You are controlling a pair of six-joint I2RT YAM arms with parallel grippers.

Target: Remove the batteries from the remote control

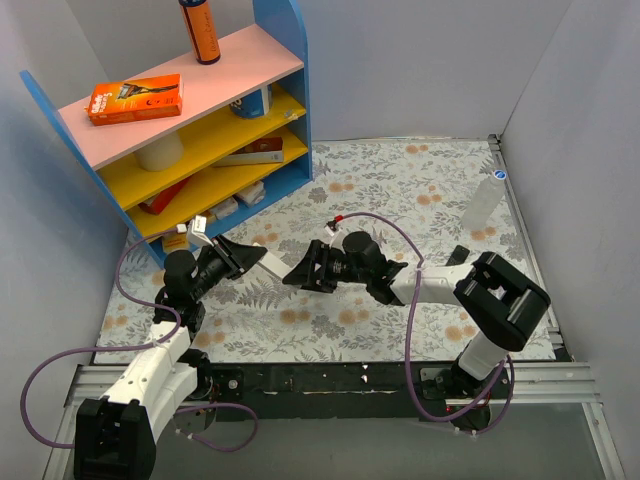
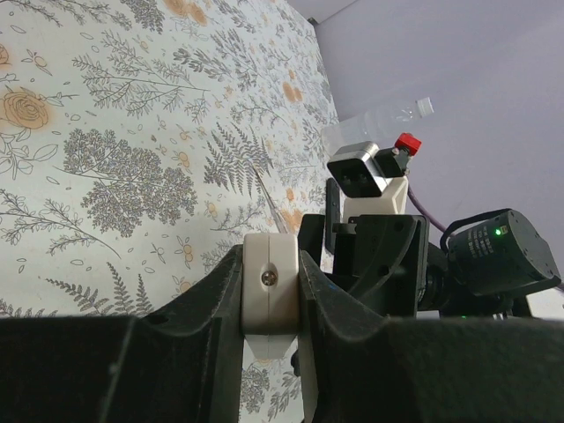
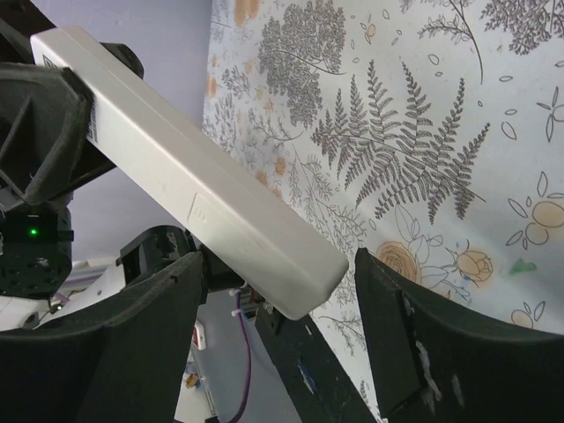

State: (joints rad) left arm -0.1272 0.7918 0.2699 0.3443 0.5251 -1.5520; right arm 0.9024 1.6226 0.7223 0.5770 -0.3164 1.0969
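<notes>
Well, left gripper [image 1: 248, 260]: I see it clamped on the remote control [image 3: 194, 185] (white, slanting).
Right gripper [image 1: 303, 272]: jaws wide, straddling the remote control's free end, not touching.
Batteries: I cannot tell where.

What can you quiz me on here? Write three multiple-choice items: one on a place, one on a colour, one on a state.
1. Where is the clear bottle?
A. in the left jaws
B. far right on the table
C. between the arm bases

2. What colour is the shelf unit's top board?
A. green
B. pink
C. black

3. How do the right jaws stand?
A. shut on the bottle
B. shut on nothing
C. open, either side of the white remote's free end

Key: B, it stands by the right wall; B, pink shows under the orange box; C, the right wrist view shows gaps on both sides of the remote.
</notes>
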